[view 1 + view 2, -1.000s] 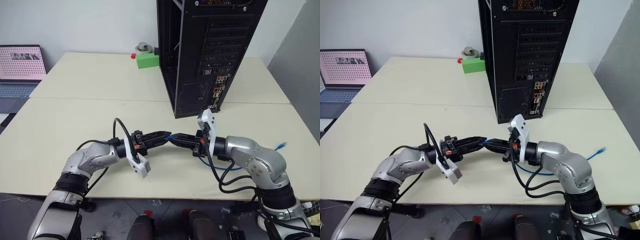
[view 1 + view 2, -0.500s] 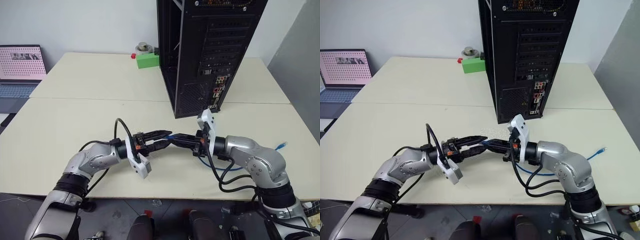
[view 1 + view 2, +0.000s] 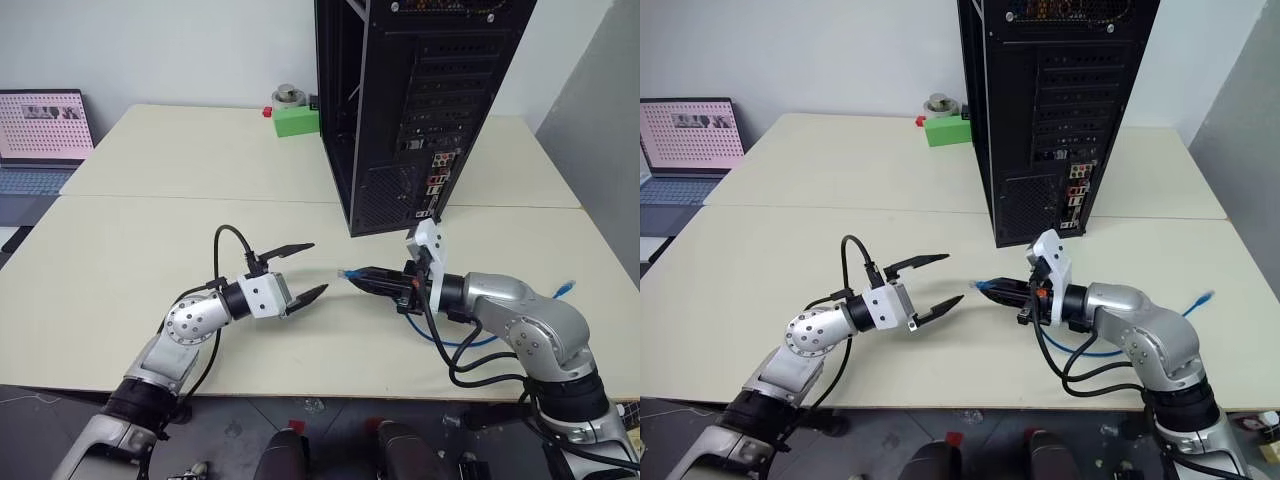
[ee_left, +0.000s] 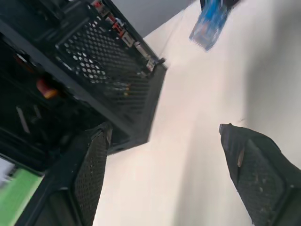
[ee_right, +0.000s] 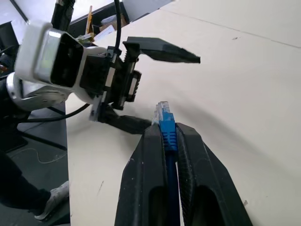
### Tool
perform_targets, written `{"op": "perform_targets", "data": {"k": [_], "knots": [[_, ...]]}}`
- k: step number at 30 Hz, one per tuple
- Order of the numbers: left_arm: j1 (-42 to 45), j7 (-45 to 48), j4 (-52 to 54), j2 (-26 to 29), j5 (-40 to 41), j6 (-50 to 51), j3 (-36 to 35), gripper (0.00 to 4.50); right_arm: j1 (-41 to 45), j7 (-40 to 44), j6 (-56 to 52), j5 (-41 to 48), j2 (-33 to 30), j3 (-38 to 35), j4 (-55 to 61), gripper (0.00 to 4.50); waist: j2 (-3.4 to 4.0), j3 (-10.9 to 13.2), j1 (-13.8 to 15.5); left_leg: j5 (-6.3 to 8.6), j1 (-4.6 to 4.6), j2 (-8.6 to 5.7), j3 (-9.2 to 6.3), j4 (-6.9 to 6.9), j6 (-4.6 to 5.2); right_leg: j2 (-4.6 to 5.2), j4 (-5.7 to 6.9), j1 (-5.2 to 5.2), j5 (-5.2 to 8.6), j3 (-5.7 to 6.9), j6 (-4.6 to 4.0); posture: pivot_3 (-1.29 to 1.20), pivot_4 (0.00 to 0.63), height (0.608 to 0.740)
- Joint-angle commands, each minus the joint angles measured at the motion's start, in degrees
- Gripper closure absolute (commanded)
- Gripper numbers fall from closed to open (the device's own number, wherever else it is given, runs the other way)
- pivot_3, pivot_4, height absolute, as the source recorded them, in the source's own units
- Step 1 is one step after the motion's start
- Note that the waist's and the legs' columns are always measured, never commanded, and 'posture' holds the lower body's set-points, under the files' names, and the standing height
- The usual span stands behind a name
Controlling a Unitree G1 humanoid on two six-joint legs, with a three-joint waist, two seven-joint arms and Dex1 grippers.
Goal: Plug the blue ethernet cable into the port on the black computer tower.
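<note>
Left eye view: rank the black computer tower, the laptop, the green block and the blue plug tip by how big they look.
1. black computer tower
2. laptop, partly cut off by the frame
3. green block
4. blue plug tip

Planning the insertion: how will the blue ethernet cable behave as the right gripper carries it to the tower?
Probably floppy: the blue ethernet cable sags in a loop behind the right gripper. The short plug end past the fingertips looks straight, so likely stiff enough to aim. It seems light and may drag across the table.

The left pincer (image 3: 305, 270) gapes wide, facing the right pincer (image 3: 362, 279), whose fingers are pressed together.
</note>
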State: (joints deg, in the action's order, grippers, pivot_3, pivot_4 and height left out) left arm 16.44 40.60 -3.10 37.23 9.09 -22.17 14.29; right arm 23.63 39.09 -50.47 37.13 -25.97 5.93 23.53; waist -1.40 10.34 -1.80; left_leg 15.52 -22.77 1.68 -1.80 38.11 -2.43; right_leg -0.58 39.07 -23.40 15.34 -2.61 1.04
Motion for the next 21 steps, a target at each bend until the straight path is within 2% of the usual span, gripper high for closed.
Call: {"op": "perform_targets", "data": {"k": [1, 6, 11, 16, 21], "knots": [[-1.23, 1.71, 7.43, -0.24, 5.77, 12.06, -2.02, 0.62, -0.71, -1.94, 2.46, -1.71, -1.08, -1.52, 3.83, 4.48, 0.0, 0.0, 0.0, 0.0, 0.0, -0.01, 0.0, 0.0, 0.0, -0.01, 0.0, 0.0, 0.0, 0.0, 0.0, 0.0, 0.15, 0.74], [0.7, 0.67, 16.16, 0.41, 12.22, 31.44, -4.34, 0.62, -3.02, -10.48, 4.81, -7.57, 0.27, -2.11, 7.11, 4.48, 0.0, 0.0, 0.0, 0.0, -0.03, -0.02, -0.06, 0.0, 0.0, -0.06, -0.03, 0.0, 0.01, 0.03, 0.01, 0.0, 0.15, 0.74], [5.4, 0.32, 21.07, 0.86, 15.35, 45.16, -6.2, 0.62, -3.75, -23.68, 6.14, -15.44, 6.51, -1.53, 8.48, 4.48, 0.0, 0.0, 0.01, 0.0, -0.02, -0.07, -0.05, 0.01, -0.01, -0.15, -0.02, 0.0, 0.02, 0.01, 0.02, 0.0, 0.15, 0.74], [9.9, -0.94, 22.32, -0.94, 13.77, 50.09, -5.49, 0.62, -2.29, -34.39, 8.85, -22.9, 12.13, -3.75, 5.52, 4.48, 0.0, 0.0, 0.01, -0.01, -0.01, -0.07, -0.03, 0.0, -0.03, -0.18, -0.03, -0.02, 0.02, -0.02, 0.0, 0.0, 0.15, 0.74], [12.01, -3.39, 20.98, -5.65, 9.1, 46.52, -3.72, 0.62, 2.52, -39.23, 11.87, -26.49, 15.16, -6.75, -2.09, 4.48, 0.0, 0.0, 0.07, -0.02, -0.01, -0.13, 0.03, 0.01, -0.04, -0.17, -0.03, -0.02, 0.01, -0.06, -0.01, 0.0, 0.15, 0.74]]}}
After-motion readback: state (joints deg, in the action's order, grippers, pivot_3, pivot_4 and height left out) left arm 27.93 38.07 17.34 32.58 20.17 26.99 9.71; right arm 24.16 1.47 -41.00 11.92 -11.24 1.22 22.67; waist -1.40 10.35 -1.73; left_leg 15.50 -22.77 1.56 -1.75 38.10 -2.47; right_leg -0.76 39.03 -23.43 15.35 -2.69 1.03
